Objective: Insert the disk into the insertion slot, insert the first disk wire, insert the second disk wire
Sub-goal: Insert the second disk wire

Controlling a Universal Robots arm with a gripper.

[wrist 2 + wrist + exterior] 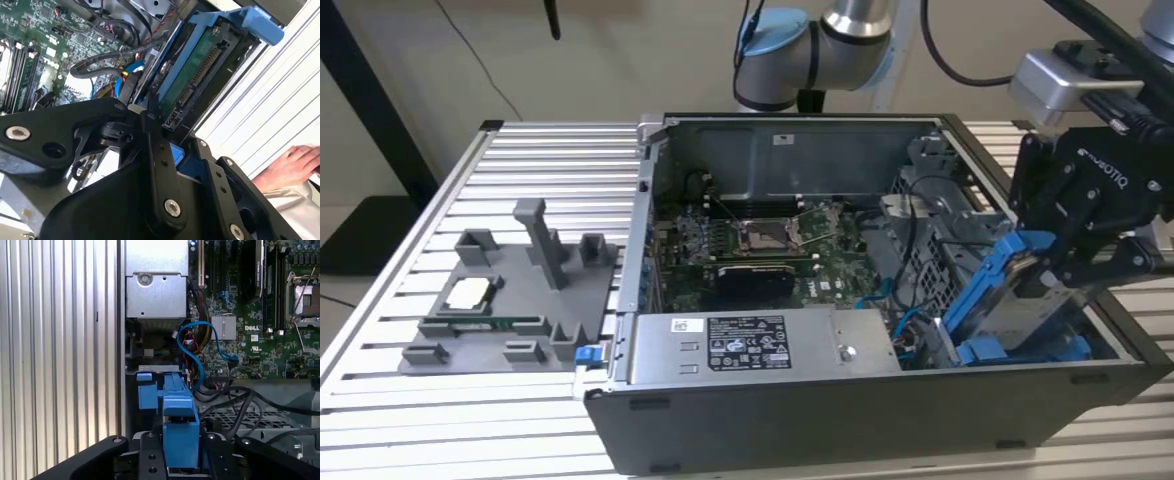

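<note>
gripper clamping the tilted disk at the drive bay

on the exterior view's left a grey fixture tray point(500, 300) is sitting on the slatted metal table point(400, 420), carrying a few small parts. just beside it the open computer case point(854, 430) is lying on the table. the green motherboard point(761, 240) is showing inside, and the grey labelled power-supply box point(747, 345) is sitting along the near wall. a blue cable point(903, 300) is curling between that box and the drive area. further toward the exterior view's right the disk point(1021, 300) is leaning at a steep tilt in its blue carrier. its lower end is reaching down to the insertion slot point(1067, 348) at the case's near corner, and its upper end is rising above the case wall. whether that lower end is seated, i cannot tell. the black gripper point(1074, 265) is clamping the upper end of the carrier, gripping the disk. in the first wrist view blue carrier plastic is sitting squeezed between the fingers point(149, 455). in the second wrist view the disk's green circuit board and connector row are facing the camera, and a person's hand point(295, 165) is showing beside the table slats.
</note>
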